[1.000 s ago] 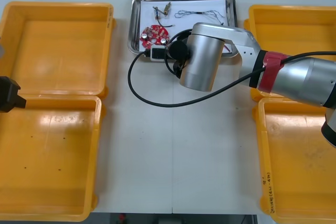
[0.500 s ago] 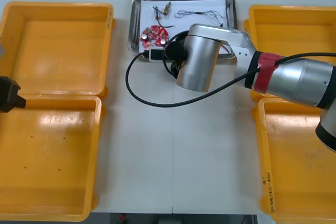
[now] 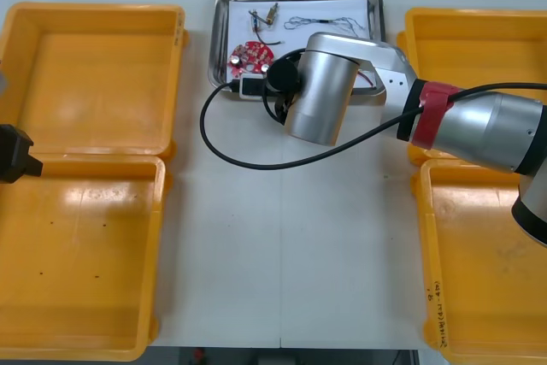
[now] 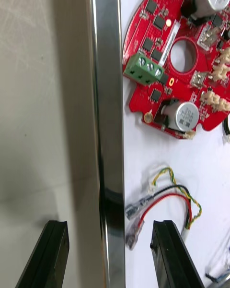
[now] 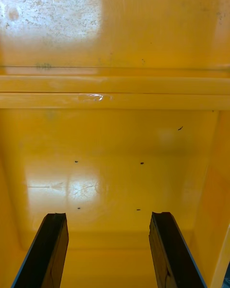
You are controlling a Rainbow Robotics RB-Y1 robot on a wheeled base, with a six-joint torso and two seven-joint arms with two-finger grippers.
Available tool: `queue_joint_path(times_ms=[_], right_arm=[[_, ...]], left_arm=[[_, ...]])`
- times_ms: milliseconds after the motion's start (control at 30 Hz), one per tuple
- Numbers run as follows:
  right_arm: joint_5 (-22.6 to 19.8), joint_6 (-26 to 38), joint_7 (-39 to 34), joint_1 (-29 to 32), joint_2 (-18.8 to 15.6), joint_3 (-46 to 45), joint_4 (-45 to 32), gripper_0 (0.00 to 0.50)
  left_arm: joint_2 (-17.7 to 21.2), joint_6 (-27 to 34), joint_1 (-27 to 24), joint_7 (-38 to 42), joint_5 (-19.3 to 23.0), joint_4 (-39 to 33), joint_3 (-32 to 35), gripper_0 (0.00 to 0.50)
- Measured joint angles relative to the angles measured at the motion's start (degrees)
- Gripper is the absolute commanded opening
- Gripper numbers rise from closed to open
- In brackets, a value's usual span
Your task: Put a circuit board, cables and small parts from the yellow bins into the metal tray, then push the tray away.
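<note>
The metal tray (image 3: 220, 36) lies at the table's far middle, white inside. In it are a round red circuit board (image 3: 249, 55), thin cables (image 3: 329, 21) and small metal parts (image 3: 263, 14). My right arm's wrist (image 3: 320, 96) hangs over the tray's near edge. My right gripper (image 4: 109, 257) is open and straddles the tray's rim (image 4: 109, 125), one finger over the table, the other over the white lining. A red and yellow cable (image 4: 167, 201) lies beside the inner finger, with the circuit board (image 4: 184, 62) beyond it. My left gripper (image 5: 108, 249) waits open over a yellow bin (image 5: 115, 173).
Two yellow bins (image 3: 94, 74) (image 3: 81, 254) stand at the left, and two more (image 3: 479, 40) (image 3: 487, 262) at the right. The right arm's own black cable (image 3: 256, 160) loops over the table in front of the tray. My left gripper (image 3: 15, 153) shows at the left edge.
My right gripper has opened, and its wrist has shifted a little to the left and towards the tray. The tray and my left arm have stayed put.
</note>
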Motion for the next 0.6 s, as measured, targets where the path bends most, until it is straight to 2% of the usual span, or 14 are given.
queue_joint_path(times_ms=[400,533,600], right_arm=[[-0.16,14.53,1.24,-0.01,-0.04,-1.64,-10.12,0.5],[-2.34,18.73,1.23,0.02,-0.39,-2.38,-13.98,0.5],[-4.93,21.87,1.22,0.18,-0.71,-4.27,-16.5,0.5]], left_arm=[[0.0,0.0,0.0,0.0,0.0,0.0,0.0,0.5],[0.0,0.0,0.0,0.0,0.0,0.0,0.0,0.5],[0.0,0.0,0.0,0.0,0.01,-0.01,0.0,0.5]])
